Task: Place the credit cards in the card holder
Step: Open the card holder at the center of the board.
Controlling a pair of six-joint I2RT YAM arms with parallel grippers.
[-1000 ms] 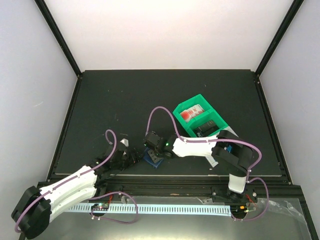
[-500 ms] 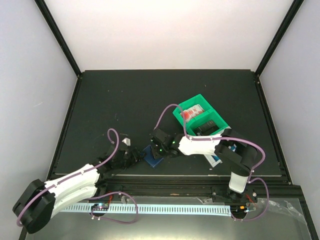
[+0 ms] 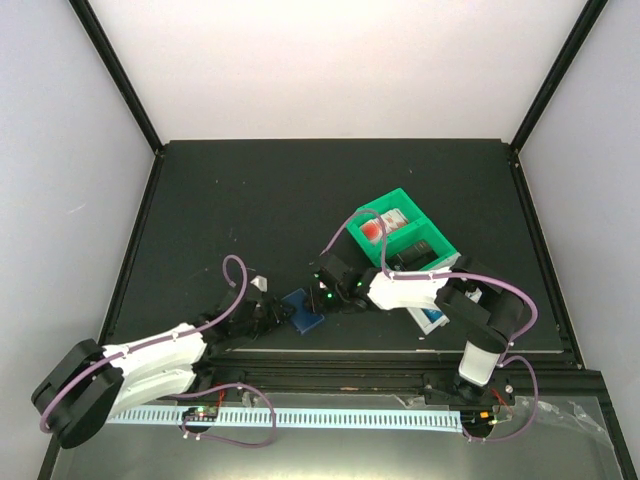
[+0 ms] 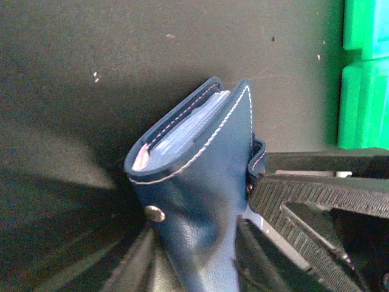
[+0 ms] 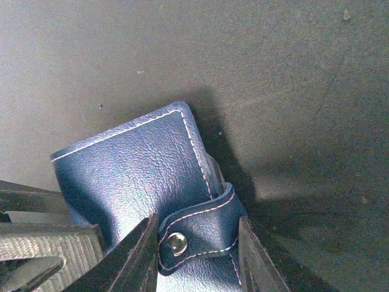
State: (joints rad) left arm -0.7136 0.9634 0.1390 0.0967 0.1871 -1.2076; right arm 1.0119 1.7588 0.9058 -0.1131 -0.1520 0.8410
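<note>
1. Evidently the step in hand is opening the card holder [image 3: 303,310] so that cards can go in. I am judging that it goes best with one side anchoring the body while the other is peeling the strap [image 5: 203,226] off its snap [image 5: 177,243]. The pull should be heading toward 3 o'clock and staying gentle, so the card holder is not dragging across the bench [image 3: 250,200].
2. Coming in from 9 o'clock, the left end effector [image 4: 194,237] is grasping the folded lower part of the card holder. It is narrowed onto it, with a finger pressing each face.
3. Between the two arms, the card holder is sitting near the 6 o'clock edge of the bench, with the green bin [image 4: 364,91] lying toward its 2 o'clock. Its mouth is gaping slightly and showing pale layers [image 4: 188,131] inside; I cannot tell whether those are cards.
4. Reaching in from 2 o'clock, the right end effector [image 5: 197,222] is standing partly closed and pinching the strap, one finger on either side of the snap. Neither end effector is carrying any credit cards.
</note>
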